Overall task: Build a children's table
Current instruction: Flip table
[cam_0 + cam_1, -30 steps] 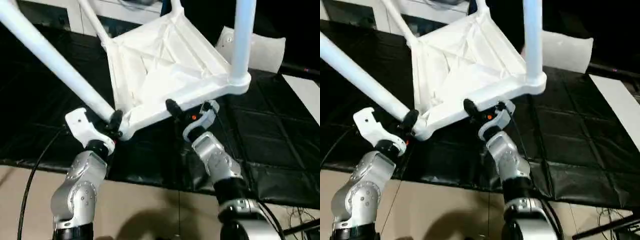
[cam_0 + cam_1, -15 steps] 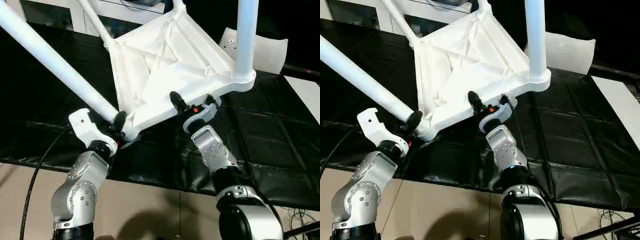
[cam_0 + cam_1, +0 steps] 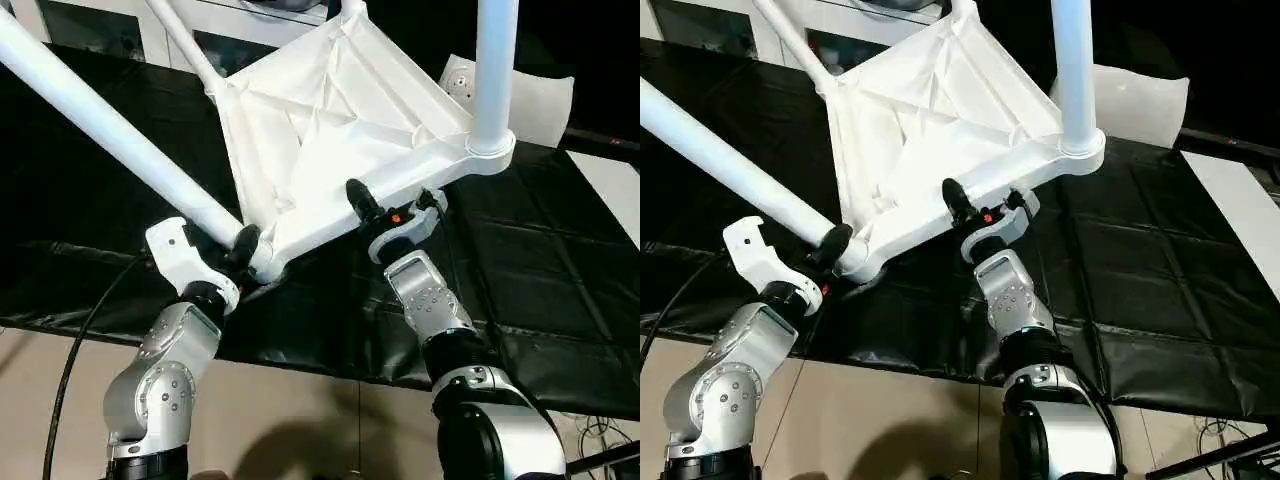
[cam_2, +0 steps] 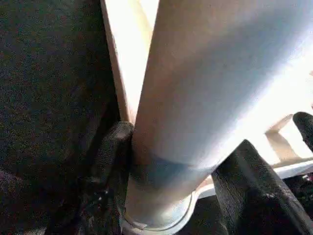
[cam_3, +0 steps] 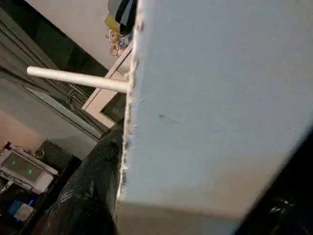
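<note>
Tabletop [image 3: 330,130] tilted up off the black mat [image 3: 560,270], ribbed underside showing, long near edge running left to right. Left gripper [image 3: 243,247] clamped round a leg [image 3: 110,130] at its corner socket. Right gripper [image 3: 375,208] astride that near edge — grip uncertain. Right wrist view adds a far leg [image 5: 78,78] jutting sideways.

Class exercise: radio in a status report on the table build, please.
Left pincer clamped on leg at its socket. Right pincer gripping tabletop rim. Table upside down, tilted, legs fitted. Nothing in the way.
</note>
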{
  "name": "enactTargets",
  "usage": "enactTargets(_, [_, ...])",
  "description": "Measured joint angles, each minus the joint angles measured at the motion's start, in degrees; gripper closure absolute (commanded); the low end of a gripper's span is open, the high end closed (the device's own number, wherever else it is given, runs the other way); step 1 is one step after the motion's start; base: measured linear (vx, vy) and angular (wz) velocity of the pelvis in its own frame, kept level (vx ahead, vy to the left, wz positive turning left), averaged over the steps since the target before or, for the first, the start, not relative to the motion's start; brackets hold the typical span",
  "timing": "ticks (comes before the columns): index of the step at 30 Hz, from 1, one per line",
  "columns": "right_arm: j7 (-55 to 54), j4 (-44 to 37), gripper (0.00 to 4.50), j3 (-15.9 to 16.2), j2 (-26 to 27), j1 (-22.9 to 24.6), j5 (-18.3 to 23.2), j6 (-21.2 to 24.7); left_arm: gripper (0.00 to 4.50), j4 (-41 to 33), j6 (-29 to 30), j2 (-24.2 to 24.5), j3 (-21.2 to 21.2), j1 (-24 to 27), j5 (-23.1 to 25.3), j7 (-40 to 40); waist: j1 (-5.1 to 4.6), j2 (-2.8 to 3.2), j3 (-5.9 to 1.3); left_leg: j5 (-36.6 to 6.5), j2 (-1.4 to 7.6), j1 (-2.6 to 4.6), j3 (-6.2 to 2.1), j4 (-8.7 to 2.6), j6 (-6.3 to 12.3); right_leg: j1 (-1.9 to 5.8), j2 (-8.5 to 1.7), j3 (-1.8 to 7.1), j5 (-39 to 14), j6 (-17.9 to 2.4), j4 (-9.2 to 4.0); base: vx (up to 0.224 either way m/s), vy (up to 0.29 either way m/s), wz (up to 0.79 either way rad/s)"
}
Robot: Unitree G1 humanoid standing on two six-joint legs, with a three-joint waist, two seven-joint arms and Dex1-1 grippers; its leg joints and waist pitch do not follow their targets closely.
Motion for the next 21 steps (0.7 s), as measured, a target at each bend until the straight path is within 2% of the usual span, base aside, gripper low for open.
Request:
enactTargets(1, [0.03, 0.11, 2.17, 0.0, 0.0, 0.0, 0.0, -0.33, 1.69, -0.02, 0.08, 0.03, -0.06, 0.0, 0.0, -0.02, 0.01, 0.0, 0.0, 0.0, 0.0, 0.0, 0.0, 0.0, 0.0, 0.0, 0.0, 0.0, 0.0, 0.0, 0.0, 0.0, 0.0, 0.0])
enactTargets(3, [0.04, 0.46, 2.17, -0.07, -0.02, -0.01, -0.01, -0.92, 1.66, -0.38, -0.01, 0.13, -0.11, 0.52, -0.5, -1.52, 0.02, -0.01, 0.0, 0.0, 0.0, -0.01, 0.0, 0.0, 0.0, 0.0, 0.0, 0.0, 0.0, 0.0, -0.01, 0.0, 0.0, 0.0])
enactTargets(6, [-0.09, 1.33, 2.19, -0.2, -0.07, -0.01, -0.01, -1.13, 1.26, -2.43, -0.07, 1.27, -0.88, 2.96, -1.09, -4.19, -0.14, -0.01, 0.0, -0.01, 0.0, -0.06, 0.03, 0.0, 0.01, -0.09, 0.0, 0.0, 0.0, 0.0, -0.01, 0.0, 0.0, 0.0])
enactTargets(9, [-1.02, 2.03, 2.19, -0.5, -0.19, -0.92, -0.52, -1.6, 1.17, -4.64, 0.88, 4.28, -2.43, 5.91, -1.25, -7.35, -0.34, -0.01, 0.0, 0.0, 0.04, -0.07, 0.05, 0.0, 0.0, -0.24, 0.01, 0.0, -0.03, -0.03, 0.11, 0.0, 0.0, 0.0])
enactTargets(11, [-2.16, 2.53, 2.21, -0.66, -0.3, -2.3, -1.26, -2.43, 1.14, -6.29, 1.26, 7.35, -4.16, 8.45, -1.16, -10.1, -0.5, -0.06, 0.03, 0.06, 0.03, -0.19, 0.08, 0.06, -0.05, -0.63, 0.01, 0.03, -0.03, -0.1, 0.32, 0.0, 0.0, 0.0])
enactTargets(13, [-2.23, 2.6, 2.36, -0.51, -0.96, -3.77, -2.72, -3.09, 1.14, -7.97, 1.18, 12.68, -6.63, 11.65, 0.34, -14.03, -0.73, -0.27, 0.14, 0.15, 0.05, -0.52, 0.1, 0.18, -0.11, -1.08, 0.01, 0.07, -0.14, -0.31, 0.76, 0.0, 0.0, 0.0])
enactTargets(17, [-2.4, 2.6, 2.44, 0.06, -2.42, -6.0, -4.58, -3.56, 1.04, -11.0, -0.66, 21.61, -10.46, 17.64, 4.4, -21.77, -0.75, -0.89, 0.49, 0.34, 0.31, -0.58, 0.09, 0.18, -0.34, -1.25, 0.21, 0.01, -0.15, -0.59, 0.95, 0.0, 0.0, 0.0])
enactTargets(19, [-2.61, 2.6, 2.49, 0.09, -3.99, -6.67, -5.32, -4.09, 0.77, -12.52, -2.18, 23.65, -10.51, 18.82, 5.77, -24.22, -0.22, -0.98, 0.53, 0.47, 0.31, -0.58, 0.07, 0.18, -0.38, -1.28, 0.22, 0.01, -0.09, -0.67, 0.94, 0.0, 0.0, 0.0])
enactTargets(21, [-2.85, 2.6, 2.53, 0.58, -4.79, -7.46, -6.66, -4.82, 0.72, -14.8, -4.01, 24.6, -10.48, 18.76, 6.25, -25.89, 0.05, -1.08, 0.58, 0.55, 0.3, -0.58, 0.07, 0.19, -0.42, -1.28, 0.22, 0.01, -0.01, -0.73, 0.94, 0.0, 0.0, 0.0])
